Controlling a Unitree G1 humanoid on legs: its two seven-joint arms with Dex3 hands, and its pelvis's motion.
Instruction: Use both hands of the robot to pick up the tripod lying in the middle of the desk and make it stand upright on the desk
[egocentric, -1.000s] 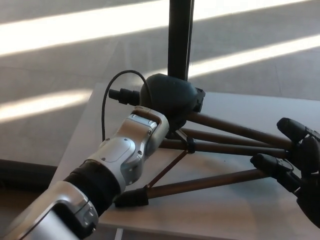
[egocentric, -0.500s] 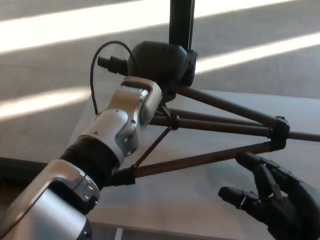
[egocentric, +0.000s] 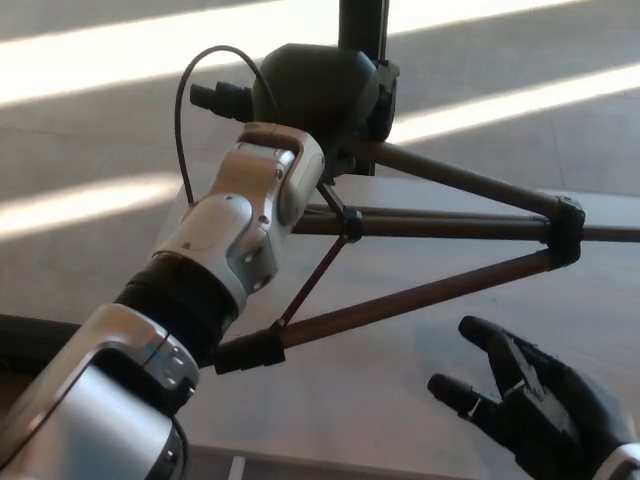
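- The tripod (egocentric: 430, 225) lay tilted over the worktop (egocentric: 400, 390), its brown legs fanning toward the left from the black collar on the right.
- The left hand (egocentric: 300, 160) was at the spread left end of the tripod's legs; its fingers were mostly hidden behind its own dark back, so its grip could not be told.
- The right hand (egocentric: 525, 400) hovered near the worktop's near right corner, fingers spread and holding nothing, below the lowest leg and apart from it.
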